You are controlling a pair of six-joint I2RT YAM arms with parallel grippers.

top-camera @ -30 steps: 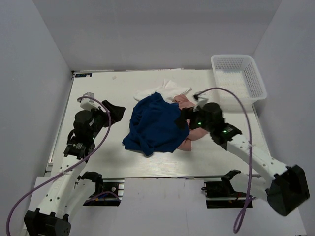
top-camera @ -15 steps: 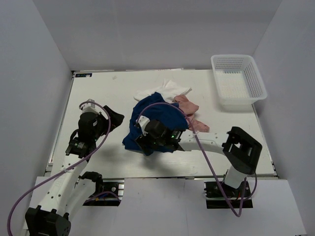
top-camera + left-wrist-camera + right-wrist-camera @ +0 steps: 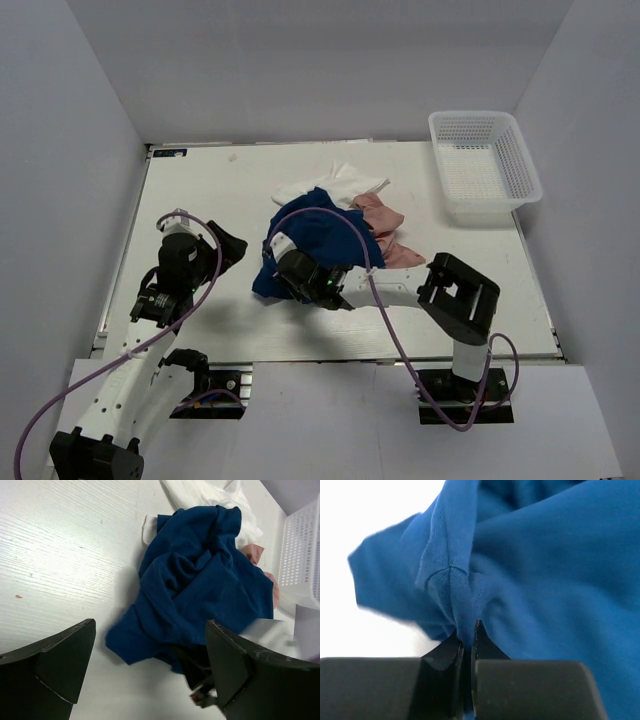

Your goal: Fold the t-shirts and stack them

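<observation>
A thin fold of the navy t-shirt [image 3: 530,555] is pinched in the clenched right gripper [image 3: 466,630] at the near edge of the pile, mid-desk [image 3: 200,190]. The left gripper [image 3: 150,675] is held released nearby. On lifting, the fold may slip free, or the pink t-shirt [image 3: 385,225] may be dragged along.

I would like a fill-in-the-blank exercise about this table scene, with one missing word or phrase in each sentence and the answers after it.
1. The right claw is shut on a fold of the crumpled cloth t-shirt whose colour is ___.
2. The left claw holds nothing, and its fingers stand ___.
3. The white plastic mesh basket stands at the far ___ corner of the white table.

Missing words: navy blue; open; right.
</observation>
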